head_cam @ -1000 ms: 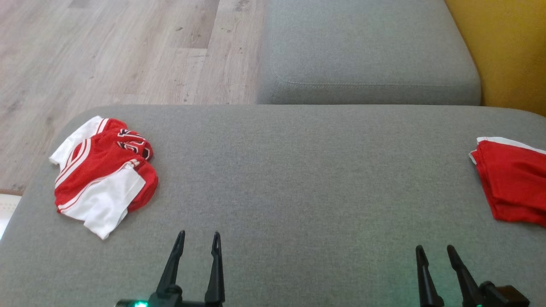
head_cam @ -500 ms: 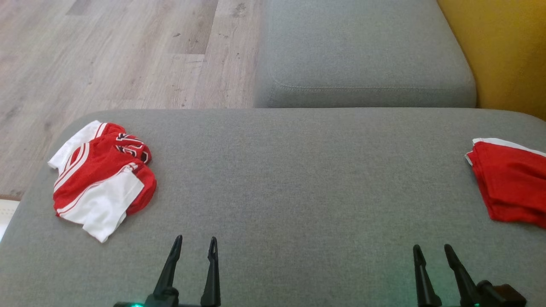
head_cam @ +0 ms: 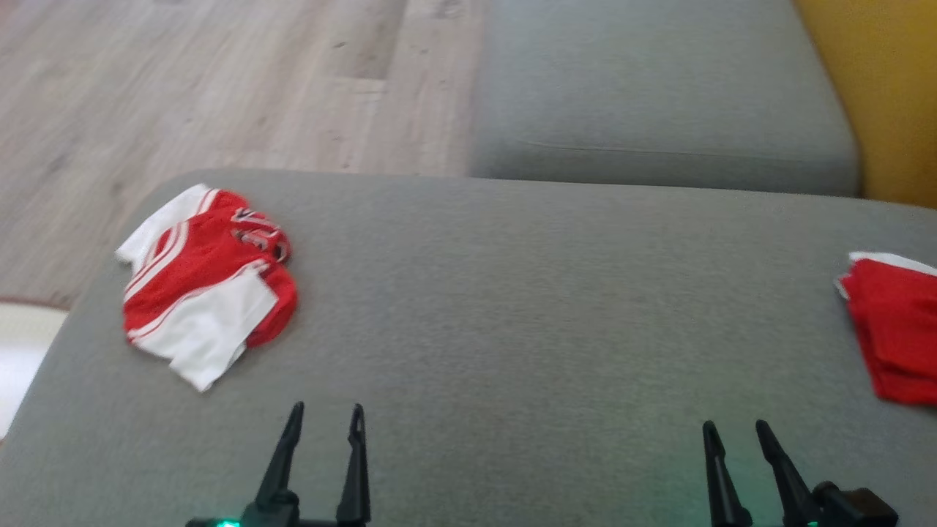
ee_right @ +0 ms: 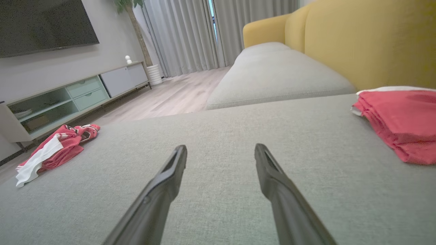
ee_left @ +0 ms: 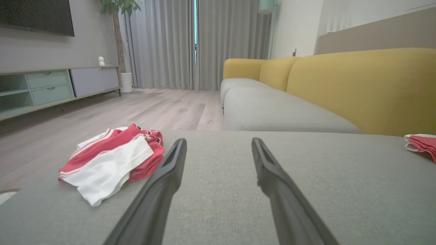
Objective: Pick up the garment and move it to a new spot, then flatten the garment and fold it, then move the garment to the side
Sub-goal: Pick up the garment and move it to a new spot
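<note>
The head camera and both tools have moved a bit since the last frame, and the view is blurry now; nothing on the grey cushion (head_cam: 527, 307) has shifted. The crumpled red-and-white garment (head_cam: 208, 285) sits near the cushion's far left corner, its print unreadable. The folded red garment (head_cam: 897, 329) at the right edge is cut off by the frame. The left tool (head_cam: 326, 407) and right tool (head_cam: 734, 424) hover at the near edge, both spread wide and holding nothing. There's plenty of open cushion between the garments.
</note>
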You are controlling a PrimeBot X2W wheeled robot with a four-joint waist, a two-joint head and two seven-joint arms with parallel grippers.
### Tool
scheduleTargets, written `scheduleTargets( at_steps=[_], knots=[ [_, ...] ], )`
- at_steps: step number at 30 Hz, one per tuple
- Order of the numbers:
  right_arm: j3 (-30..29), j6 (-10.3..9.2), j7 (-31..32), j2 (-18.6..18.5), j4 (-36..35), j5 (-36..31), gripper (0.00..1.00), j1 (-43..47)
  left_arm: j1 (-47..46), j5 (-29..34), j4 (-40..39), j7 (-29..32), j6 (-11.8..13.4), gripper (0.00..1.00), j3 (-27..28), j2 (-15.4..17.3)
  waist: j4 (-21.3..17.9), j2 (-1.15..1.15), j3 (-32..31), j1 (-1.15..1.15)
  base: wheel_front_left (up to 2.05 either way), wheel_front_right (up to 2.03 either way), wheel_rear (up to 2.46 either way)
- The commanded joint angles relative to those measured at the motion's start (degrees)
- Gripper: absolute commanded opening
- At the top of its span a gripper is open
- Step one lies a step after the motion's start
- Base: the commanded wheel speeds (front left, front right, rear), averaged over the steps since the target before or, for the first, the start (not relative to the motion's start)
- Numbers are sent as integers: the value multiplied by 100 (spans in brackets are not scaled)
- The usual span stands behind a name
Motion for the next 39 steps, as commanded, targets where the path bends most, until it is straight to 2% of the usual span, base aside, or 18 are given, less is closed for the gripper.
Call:
scheduleTargets(
  at_steps=[1,11,22,24,28,32,36,39],
  knots=[
    [164,-5,-62,-43,-170,29,100,-315,-352,36,-184,-55,45,100,237,-15,278,0,76,0,0,0,0],
    [248,-5,-62,-43,-166,9,100,-520,-417,76,-260,-55,97,100,498,-15,1423,0,344,0,0,0,0],
    [379,-5,-62,-100,2,-163,100,-763,-343,-4,-479,-55,263,100,839,-15,1781,0,634,0,0,0,0],
    [369,-5,-62,-144,-10,-168,100,-747,-425,78,-467,-55,188,100,919,17,1839,0,686,0,0,0,0],
    [365,-5,-62,-317,-102,-212,100,-649,-1015,279,-427,-55,-71,100,1095,325,1978,0,916,0,0,0,0],
    [499,-5,-62,-761,-314,-303,100,-844,-2058,238,-195,-55,-302,100,1380,609,1834,0,1577,0,0,0,0],
    [635,-5,-62,-1242,-508,-294,100,-1158,-3315,43,637,-28,-621,100,1528,859,1644,0,2189,0,0,0,0],
    [727,-5,-62,-1594,-662,-280,100,-1420,-4357,-212,1496,349,-874,100,1600,958,1524,0,2623,0,0,0,0]
  ],
)
